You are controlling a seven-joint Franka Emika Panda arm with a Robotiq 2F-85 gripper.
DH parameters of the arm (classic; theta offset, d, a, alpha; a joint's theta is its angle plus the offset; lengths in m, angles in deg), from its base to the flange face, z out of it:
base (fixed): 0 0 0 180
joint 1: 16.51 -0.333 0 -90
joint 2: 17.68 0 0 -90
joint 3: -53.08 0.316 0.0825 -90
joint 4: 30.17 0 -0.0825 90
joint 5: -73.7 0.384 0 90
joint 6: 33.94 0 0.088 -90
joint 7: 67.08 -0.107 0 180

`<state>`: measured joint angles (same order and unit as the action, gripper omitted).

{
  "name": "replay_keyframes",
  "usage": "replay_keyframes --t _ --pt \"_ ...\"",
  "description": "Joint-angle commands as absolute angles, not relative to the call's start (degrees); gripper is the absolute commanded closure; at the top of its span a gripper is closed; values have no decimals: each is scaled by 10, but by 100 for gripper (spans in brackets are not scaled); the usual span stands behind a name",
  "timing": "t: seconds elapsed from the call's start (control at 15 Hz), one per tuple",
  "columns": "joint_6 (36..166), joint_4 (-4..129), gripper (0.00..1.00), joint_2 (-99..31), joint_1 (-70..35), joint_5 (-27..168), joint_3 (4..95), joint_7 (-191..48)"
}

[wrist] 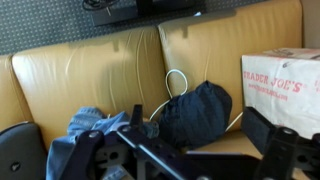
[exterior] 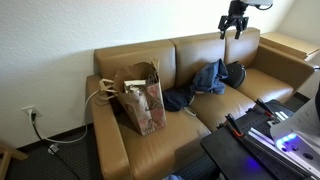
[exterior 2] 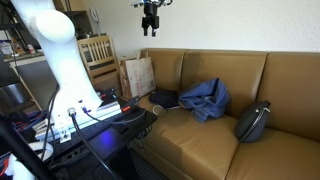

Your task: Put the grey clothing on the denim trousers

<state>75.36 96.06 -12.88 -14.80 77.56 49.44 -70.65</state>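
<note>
Both exterior views face the sofa (exterior: 200,55) (exterior 2: 240,70) from opposite front corners; the wrist view looks down on it.

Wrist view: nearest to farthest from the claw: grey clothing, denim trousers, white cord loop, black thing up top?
1. Grey clothing, centre, just beyond the gripper; denim trousers, left, too close to call.
2. White cord loop, beyond the clothing.
3. Black thing, top edge, past the sofa.
</note>
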Motion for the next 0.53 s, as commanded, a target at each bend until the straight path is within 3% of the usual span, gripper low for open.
replay_keyframes --t 0.0,0.47 --pt "741 954 0 -143 -147 781 502 -708" --pt "663 914 0 -235 -151 802 505 -673"
